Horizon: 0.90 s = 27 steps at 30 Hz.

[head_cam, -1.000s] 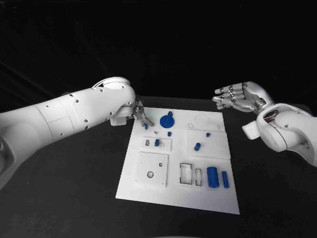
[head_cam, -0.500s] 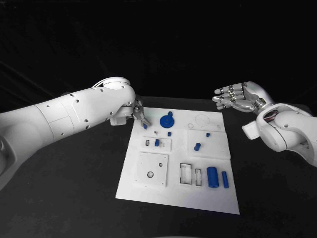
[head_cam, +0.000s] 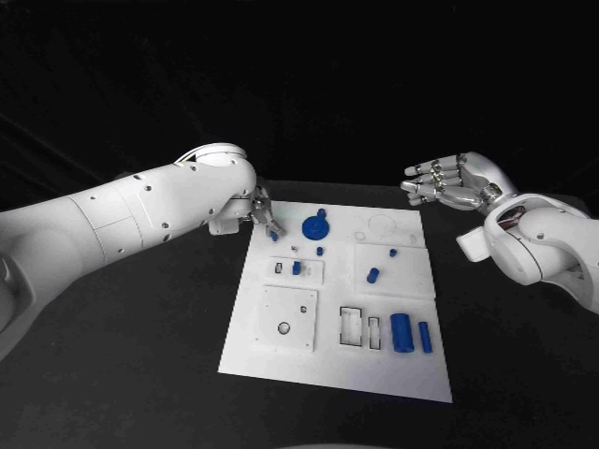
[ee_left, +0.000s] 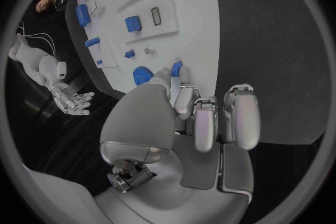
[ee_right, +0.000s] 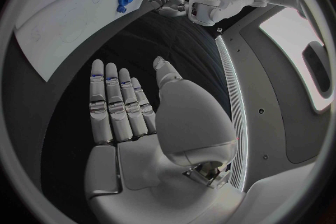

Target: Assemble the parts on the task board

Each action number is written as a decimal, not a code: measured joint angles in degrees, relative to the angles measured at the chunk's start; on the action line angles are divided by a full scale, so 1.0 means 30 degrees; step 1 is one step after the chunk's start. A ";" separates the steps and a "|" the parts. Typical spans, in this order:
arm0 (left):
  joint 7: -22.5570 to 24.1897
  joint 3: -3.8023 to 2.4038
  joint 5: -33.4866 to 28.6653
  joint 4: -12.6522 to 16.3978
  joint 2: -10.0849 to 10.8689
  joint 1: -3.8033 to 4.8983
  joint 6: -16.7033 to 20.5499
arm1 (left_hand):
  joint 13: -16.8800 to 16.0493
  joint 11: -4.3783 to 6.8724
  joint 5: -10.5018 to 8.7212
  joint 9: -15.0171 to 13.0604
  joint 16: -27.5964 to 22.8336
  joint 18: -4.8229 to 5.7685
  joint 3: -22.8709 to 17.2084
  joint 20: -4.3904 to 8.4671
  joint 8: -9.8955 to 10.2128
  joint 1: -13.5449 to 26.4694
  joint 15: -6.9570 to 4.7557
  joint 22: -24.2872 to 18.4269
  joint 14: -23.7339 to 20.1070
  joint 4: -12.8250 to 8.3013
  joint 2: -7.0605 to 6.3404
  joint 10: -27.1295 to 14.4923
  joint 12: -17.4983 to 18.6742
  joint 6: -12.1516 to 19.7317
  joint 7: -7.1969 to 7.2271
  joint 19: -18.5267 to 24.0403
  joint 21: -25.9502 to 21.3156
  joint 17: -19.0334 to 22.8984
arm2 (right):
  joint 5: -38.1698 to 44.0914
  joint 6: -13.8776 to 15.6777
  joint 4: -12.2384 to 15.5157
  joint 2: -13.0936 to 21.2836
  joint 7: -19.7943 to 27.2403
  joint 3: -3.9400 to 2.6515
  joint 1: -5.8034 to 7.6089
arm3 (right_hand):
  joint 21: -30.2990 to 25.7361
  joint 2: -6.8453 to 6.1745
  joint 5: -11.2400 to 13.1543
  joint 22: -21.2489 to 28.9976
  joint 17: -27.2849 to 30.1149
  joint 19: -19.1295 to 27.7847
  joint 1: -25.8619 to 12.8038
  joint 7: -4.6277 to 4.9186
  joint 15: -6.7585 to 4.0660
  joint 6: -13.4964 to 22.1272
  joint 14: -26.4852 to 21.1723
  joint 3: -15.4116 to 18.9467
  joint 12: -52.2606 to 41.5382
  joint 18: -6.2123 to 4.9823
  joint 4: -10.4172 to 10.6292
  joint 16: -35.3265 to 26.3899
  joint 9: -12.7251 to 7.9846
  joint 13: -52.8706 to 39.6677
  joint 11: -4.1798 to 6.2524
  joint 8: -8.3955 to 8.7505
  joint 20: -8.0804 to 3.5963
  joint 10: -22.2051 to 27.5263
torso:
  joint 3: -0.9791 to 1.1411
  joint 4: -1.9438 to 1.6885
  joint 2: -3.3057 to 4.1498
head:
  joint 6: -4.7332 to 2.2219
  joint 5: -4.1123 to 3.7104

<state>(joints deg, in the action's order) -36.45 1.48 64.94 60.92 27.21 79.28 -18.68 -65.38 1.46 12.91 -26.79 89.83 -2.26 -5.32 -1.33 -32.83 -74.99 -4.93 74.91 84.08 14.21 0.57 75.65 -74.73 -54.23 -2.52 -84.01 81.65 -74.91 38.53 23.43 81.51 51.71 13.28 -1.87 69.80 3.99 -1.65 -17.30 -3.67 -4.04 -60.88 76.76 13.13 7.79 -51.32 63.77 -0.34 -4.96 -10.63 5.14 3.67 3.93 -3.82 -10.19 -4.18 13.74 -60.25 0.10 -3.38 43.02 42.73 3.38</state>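
Observation:
The white task board lies in the middle of the black table. My left hand hovers over the board's far left corner, and thumb and a finger pinch a small blue part just above the board. A blue gear sits right beside those fingers; it is the same gear seen next to the thumb in the left wrist view. My right hand is raised off the board's far right corner, palm empty and fingers side by side.
Several other blue parts rest on the board: a small peg, a piece in a slot, an oblong part, a large cylinder and a bar. Black table surrounds the board.
The left hand's fingers have shifted slightly toward the board's far left corner, still with the small blue part. The right hand has not moved.

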 measured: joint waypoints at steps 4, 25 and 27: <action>0.0000 -0.0010 -0.0069 -0.0134 -0.0036 0.0025 -0.0052 | 0.0058 0.0102 0.0097 0.0058 0.0000 0.0000 -0.1532 0.0115 0.0057 -0.0950 -0.0068 0.0000 -0.0068 -0.0533 -0.0189 -0.0101 0.0135 0.0210 0.0058 0.0025 0.0000 0.0001 | 0.0000 -0.0003 0.0007 0.0000 0.0002 0.0000 -0.0002 | 0.0000 0.0000 0.0000 0.0000 0.0000 0.0000 0.0000 0.0000 0.0000 0.0000 0.0000 0.0000 0.0000 0.0000 0.0000 0.0000 0.0000 -0.0001 0.0000 0.0000 0.0000 0.0000 | 0.0000 0.0000 -0.0002 | 0.0022 0.0015; 0.0440 0.0071 -0.1411 0.0089 0.0347 -0.0013 0.0729 | 0.0437 -0.0037 0.0051 -0.0950 0.0000 0.0001 -0.8744 0.0114 -0.1337 0.0885 -0.0067 -0.0001 -0.0068 -0.0308 -0.2812 0.0040 0.0443 0.0579 -0.0184 0.0026 0.0092 0.0002 | 0.0536 -0.0003 0.0147 0.0033 0.0012 0.0003 -0.0008 | 0.0000 -0.0001 0.0001 0.0000 0.0018 0.0000 0.0000 -0.0001 0.0000 0.0000 0.0000 0.0000 0.0000 0.0000 0.0000 0.0000 0.0000 0.0016 0.0000 0.0000 0.0000 0.0000 | 0.0011 -0.0009 -0.0027 | 0.0024 0.0037; 0.0521 0.0071 -0.1575 0.0470 0.0588 -0.0013 0.1059 | 0.0367 0.0026 0.0042 -0.0962 0.0000 0.0001 -0.9043 0.0114 -0.1440 0.1112 -0.0067 -0.0001 -0.0068 -0.0586 -0.2887 0.0105 0.0443 0.0579 -0.0185 0.0026 0.0198 0.0002 | 0.0559 -0.0003 0.0147 0.0040 0.0012 0.0003 -0.0010 | 0.0000 -0.0001 0.0001 -0.0001 0.0017 0.0000 0.0001 0.0000 0.0000 0.0000 0.0000 0.0000 0.0000 0.0000 0.0000 0.0000 0.0000 0.0016 0.0000 0.0000 0.0000 0.0000 | 0.0011 -0.0009 -0.0029 | 0.0018 0.0042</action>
<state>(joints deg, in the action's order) -34.88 1.69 60.22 62.33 28.97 79.24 -15.50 -64.28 1.53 13.04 -29.67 89.83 -2.26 -32.45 -0.99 -37.15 -71.66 -5.13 74.91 83.88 12.46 -8.10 75.96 -73.41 -52.50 -3.07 -83.93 82.25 -74.91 40.21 23.42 81.95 51.83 13.32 -1.86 69.77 3.99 -1.66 -17.29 -3.68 -3.99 -60.88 76.76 13.13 7.79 -51.32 63.77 -0.34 -4.96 -10.63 5.14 3.67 3.93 -3.77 -10.19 -4.18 13.74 -60.25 0.13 -3.41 42.93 42.78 3.50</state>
